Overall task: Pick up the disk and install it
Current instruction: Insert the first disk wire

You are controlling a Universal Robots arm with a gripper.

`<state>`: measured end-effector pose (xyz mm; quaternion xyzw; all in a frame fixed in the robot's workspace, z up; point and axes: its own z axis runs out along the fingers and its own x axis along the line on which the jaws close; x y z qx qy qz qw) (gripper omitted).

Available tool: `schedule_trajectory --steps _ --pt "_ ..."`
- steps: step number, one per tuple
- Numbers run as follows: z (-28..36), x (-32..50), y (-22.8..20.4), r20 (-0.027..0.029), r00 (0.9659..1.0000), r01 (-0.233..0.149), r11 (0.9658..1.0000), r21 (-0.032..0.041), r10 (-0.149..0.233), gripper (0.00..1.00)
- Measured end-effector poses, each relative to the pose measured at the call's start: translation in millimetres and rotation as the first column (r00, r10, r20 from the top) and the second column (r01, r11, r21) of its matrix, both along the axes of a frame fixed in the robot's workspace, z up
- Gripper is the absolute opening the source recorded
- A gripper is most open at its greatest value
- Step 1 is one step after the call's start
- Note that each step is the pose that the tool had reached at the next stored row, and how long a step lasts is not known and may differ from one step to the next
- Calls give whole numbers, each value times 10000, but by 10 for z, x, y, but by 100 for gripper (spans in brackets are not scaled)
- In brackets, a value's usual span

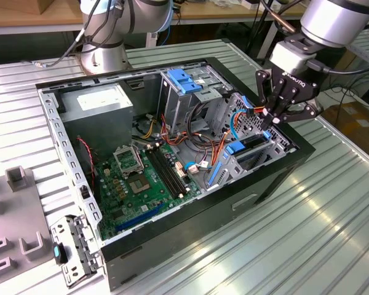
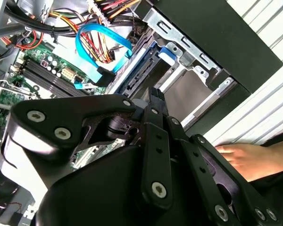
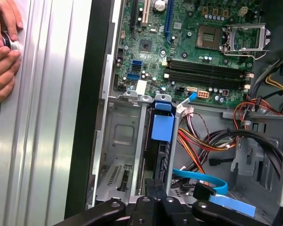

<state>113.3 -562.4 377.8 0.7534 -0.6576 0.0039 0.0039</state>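
- Setting: a ribbed metal table [image 1: 332, 221], with wooden benches behind it. A grey fixture block [image 1: 18, 209] sits at the exterior view's left.
- Main container: a black computer case [image 1: 277, 178] lies on its side on the table with the open side up.
- Contents of the case, far side: a grey power-supply box [image 1: 101, 104] is in the corner. Beside it stands a metal drive cage [image 1: 200, 98] capped by a light-blue bracket [image 1: 184, 80].
- Contents of the case, floor: a green motherboard [image 1: 138, 184] with an open processor socket and dark memory slots. Red, yellow and orange wire bundles run across it, with a blue flat cable [image 2: 101, 35] among them.
- Contents of the case, at the exterior view's right: a second grey drive cage [image 3: 122, 141] stands against the case wall.
- The disk [image 3: 160, 136] stands on edge inside this second cage. Its blue rails and dark body show between the cage walls in both wrist views [image 2: 139, 75] and in the exterior view [image 1: 251, 146].
- The gripper [image 1: 269, 120] hangs over the second cage, its fingers drawn together. Their tips are at the exposed end of the disk in both wrist views [image 2: 155, 96] [image 3: 155, 186]. Whether they touch it cannot be told.
- A person's hand [image 3: 2, 52] rests on the table just outside the case wall, and also shows in the second wrist view [image 2: 247, 157].
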Motion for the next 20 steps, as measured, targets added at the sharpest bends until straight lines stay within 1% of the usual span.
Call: schedule_trajectory --steps 3,8,11,13,17,20 --pt "19 0 0 -2 10000 -56 10000 6 56 11" --pt "17 32 37 -2 9997 -263 9997 2 263 11" --pt "18 99 88 -2 9992 -397 9992 0 397 11" --pt "17 157 110 -2 9988 -481 9988 1 481 11" --pt "17 242 135 -2 9984 -570 9984 0 570 11" --pt "18 259 147 -2 9982 -599 9982 -1 599 11"
